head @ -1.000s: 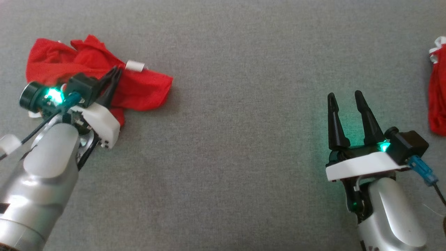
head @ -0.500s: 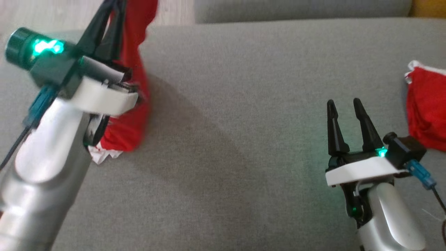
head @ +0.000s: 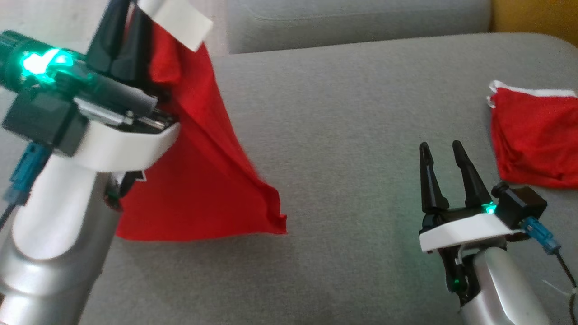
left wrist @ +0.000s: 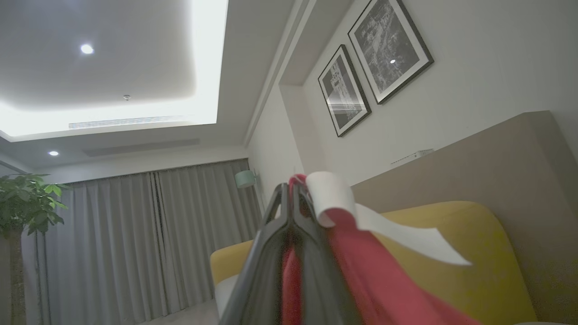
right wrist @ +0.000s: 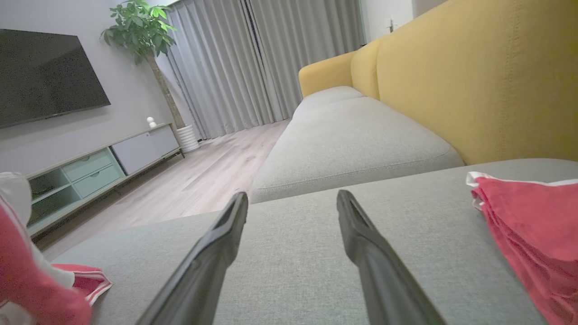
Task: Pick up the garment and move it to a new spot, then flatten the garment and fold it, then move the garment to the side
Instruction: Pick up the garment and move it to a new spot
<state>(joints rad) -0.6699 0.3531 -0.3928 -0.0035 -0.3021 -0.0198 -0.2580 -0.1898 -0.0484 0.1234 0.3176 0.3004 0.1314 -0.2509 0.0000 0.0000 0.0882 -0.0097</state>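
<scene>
Aloft, red garment (head: 198,180) in left gripper (left wrist: 289,188)

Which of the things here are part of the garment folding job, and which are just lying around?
Part of the job:
red garment, hanging from the shut left gripper
open right gripper
gray sofa cushion below them

Just lying about:
second red garment at the cushion's right
television
potted plant
framed pictures
</scene>
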